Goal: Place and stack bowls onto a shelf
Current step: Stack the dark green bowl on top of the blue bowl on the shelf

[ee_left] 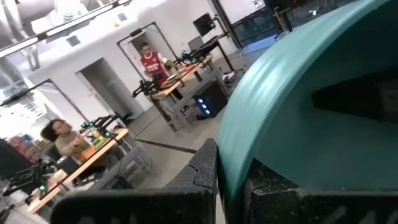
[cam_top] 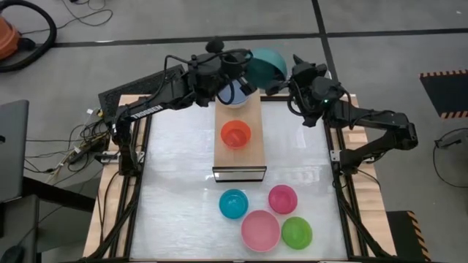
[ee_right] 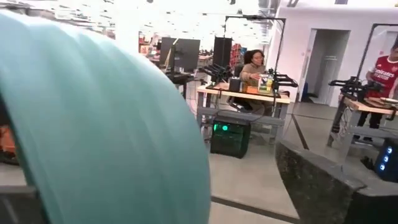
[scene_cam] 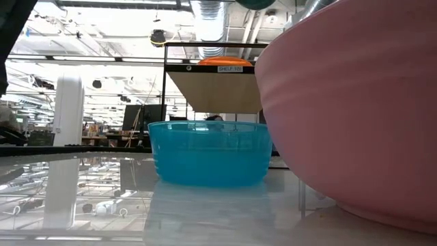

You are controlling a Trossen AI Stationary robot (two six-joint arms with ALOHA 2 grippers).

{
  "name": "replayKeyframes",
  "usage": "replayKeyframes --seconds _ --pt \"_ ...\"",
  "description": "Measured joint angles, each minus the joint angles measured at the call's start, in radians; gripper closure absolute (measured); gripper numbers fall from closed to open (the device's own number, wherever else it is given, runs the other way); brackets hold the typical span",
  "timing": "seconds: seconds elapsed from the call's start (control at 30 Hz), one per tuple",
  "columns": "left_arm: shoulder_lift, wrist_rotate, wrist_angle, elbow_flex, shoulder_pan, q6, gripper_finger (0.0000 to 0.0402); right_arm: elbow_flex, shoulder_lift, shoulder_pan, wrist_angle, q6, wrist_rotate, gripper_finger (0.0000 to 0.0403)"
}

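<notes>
A teal bowl [cam_top: 267,64] hangs tilted in the air above the far end of the shelf [cam_top: 239,157], between both grippers. My left gripper [cam_top: 241,73] is shut on its left side. My right gripper [cam_top: 281,82] is open at the bowl's right side; in the right wrist view the teal bowl [ee_right: 106,124] fills the space beside one finger [ee_right: 323,180], with a gap between them. A red bowl [cam_top: 235,134] sits on the middle of the shelf. A white bowl [cam_top: 232,97] with grey-blue inside rests on the shelf's far end, partly under the left gripper. My left gripper pinches the teal bowl's rim [ee_left: 233,165], with one finger [ee_left: 199,177] on one face of the wall and the other finger [ee_left: 280,190] on the opposite face. It comes from the table's left. The bowl is lifted clear and tilted. My right gripper: I cannot tell whether it touches the bowl.
On the near part of the table stand a cyan bowl [cam_top: 233,204], a magenta bowl [cam_top: 282,199], a large light pink bowl [cam_top: 261,230] and a green bowl [cam_top: 297,232]. The shelf's near end is bare. People sit and stand at desks in the room beyond.
</notes>
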Motion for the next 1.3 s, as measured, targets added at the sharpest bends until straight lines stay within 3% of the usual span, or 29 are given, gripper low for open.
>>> replayKeyframes --seconds 0.1,0.27,0.5,0.67,0.8,0.93,1.13,1.3 --pt "0.000 0.066 -0.017 0.000 0.000 0.016 0.0400 0.001 -0.022 0.005 -0.048 0.006 -0.085 0.0058" --pt "-0.007 0.158 -0.032 0.000 -0.003 0.054 0.0400 0.002 -0.077 0.005 -0.121 0.034 -0.337 0.0065" --pt "-0.006 0.162 -0.051 -0.001 0.020 0.087 0.0400 0.002 -0.182 0.001 -0.246 0.166 -0.693 0.0067" --pt "-0.006 0.123 -0.052 -0.001 0.047 0.095 0.0401 0.004 -0.225 0.008 -0.314 0.303 -0.873 0.0068" --pt "-0.010 -0.013 -0.096 0.000 0.089 0.132 0.0401 0.003 -0.245 0.039 -0.376 0.399 -0.899 0.0068" --pt "-0.017 0.005 -0.282 0.044 0.177 -0.043 0.0401 0.003 -0.260 0.074 -0.401 0.449 -0.899 0.0068" --pt "-0.015 0.273 -0.564 0.092 0.383 -0.387 0.0402 0.002 -0.258 0.113 -0.404 0.459 -0.900 0.0068" --pt "0.003 0.541 -0.589 0.093 0.532 -0.646 0.0401 0.002 -0.249 0.113 -0.403 0.458 -0.891 0.0068"
